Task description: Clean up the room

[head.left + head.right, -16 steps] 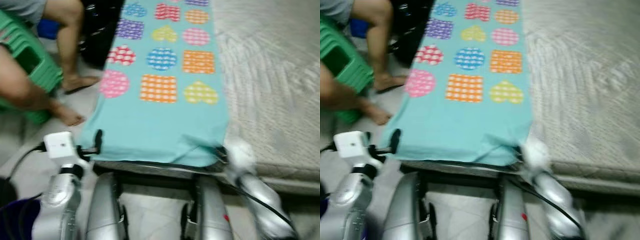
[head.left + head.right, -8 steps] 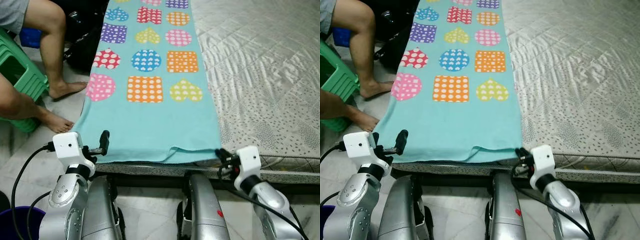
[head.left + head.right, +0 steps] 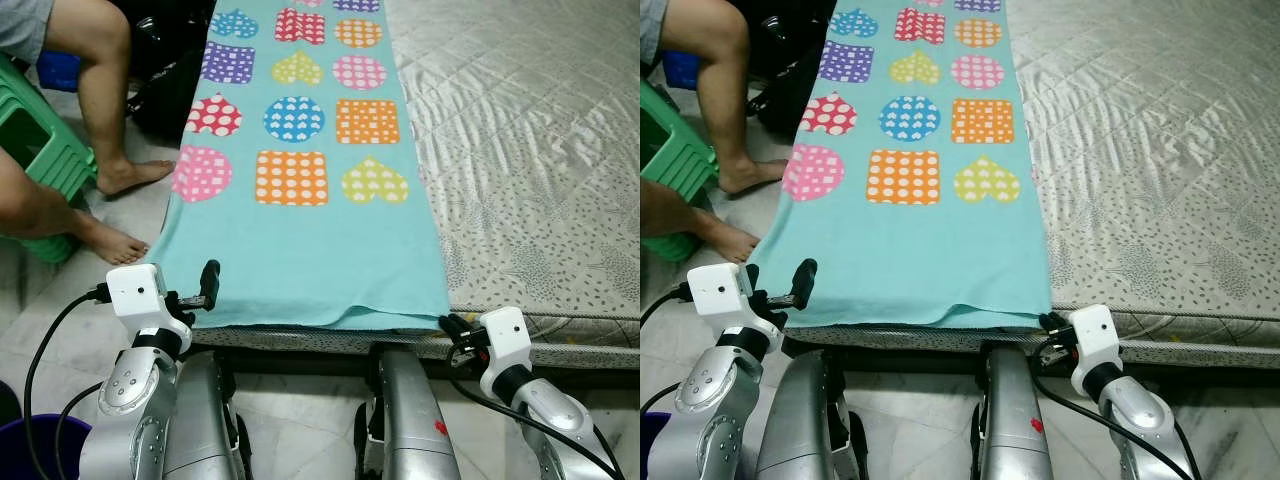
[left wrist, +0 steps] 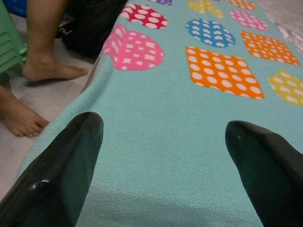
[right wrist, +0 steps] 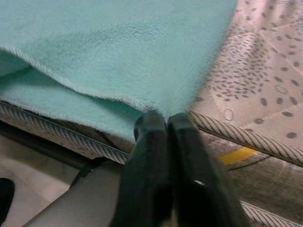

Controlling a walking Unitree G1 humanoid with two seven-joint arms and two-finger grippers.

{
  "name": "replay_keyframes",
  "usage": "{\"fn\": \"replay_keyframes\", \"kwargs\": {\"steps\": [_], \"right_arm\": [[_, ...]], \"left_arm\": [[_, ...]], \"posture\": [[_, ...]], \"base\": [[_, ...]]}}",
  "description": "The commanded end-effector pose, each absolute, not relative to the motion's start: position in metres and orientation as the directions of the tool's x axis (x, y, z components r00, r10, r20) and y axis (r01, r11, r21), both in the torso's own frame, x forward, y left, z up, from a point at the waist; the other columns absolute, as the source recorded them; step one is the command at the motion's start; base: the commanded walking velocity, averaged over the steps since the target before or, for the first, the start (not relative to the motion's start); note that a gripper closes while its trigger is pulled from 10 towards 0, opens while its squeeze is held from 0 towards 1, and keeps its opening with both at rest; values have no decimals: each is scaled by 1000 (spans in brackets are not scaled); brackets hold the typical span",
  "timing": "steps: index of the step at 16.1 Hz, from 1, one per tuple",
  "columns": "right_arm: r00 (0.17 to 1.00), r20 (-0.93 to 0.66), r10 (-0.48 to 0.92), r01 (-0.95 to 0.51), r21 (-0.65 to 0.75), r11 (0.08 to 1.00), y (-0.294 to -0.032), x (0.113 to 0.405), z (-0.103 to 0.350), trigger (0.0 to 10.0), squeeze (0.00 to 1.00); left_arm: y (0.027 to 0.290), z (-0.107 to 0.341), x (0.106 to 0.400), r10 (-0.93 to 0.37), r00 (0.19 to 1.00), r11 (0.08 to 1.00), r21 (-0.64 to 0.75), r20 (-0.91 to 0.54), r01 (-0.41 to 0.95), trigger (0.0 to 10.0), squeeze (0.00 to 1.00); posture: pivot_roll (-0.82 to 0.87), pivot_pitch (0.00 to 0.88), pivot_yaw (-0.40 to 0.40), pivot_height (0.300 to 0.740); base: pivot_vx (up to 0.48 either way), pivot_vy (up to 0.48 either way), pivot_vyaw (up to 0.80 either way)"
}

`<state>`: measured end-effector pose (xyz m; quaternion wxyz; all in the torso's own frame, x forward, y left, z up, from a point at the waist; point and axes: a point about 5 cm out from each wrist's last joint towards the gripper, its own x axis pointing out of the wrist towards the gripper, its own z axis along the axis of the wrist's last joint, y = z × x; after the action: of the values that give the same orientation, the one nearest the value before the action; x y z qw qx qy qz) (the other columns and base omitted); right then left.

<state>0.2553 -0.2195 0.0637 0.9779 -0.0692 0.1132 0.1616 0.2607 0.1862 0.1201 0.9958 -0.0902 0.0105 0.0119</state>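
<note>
Two grippers at the near edge of a teal blanket

One teal blanket [image 3: 310,240], printed with coloured hearts, circles and squares, lies flat along the left side of a grey quilted mattress [image 3: 540,150]. Left gripper [image 4: 161,156] hovers over the blanket's near left corner, fingers spread wide. Right gripper [image 5: 165,127] sits at the near right corner, fingers pressed together, tips touching the blanket's hem; whether cloth is pinched between them cannot be told. A purple bucket [image 3: 25,450] stands by the robot's left arm, contents unseen. A person's bare legs [image 3: 100,110] rest beside a green stool [image 3: 40,140].

Blanket [image 3: 310,240] on mattress [image 3: 530,150], person [image 3: 90,110] left.
</note>
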Motion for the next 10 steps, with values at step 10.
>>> {"fn": "replay_keyframes", "kwargs": {"steps": [10], "right_arm": [[929,-185,320,-333,-43,942,-214,260,88,10000,1000]], "left_arm": [[186,113,259,16,999,983,-181,-48,-24,10000,0]], "posture": [[-77,247,-25,556]], "base": [[0,0,0]]}}
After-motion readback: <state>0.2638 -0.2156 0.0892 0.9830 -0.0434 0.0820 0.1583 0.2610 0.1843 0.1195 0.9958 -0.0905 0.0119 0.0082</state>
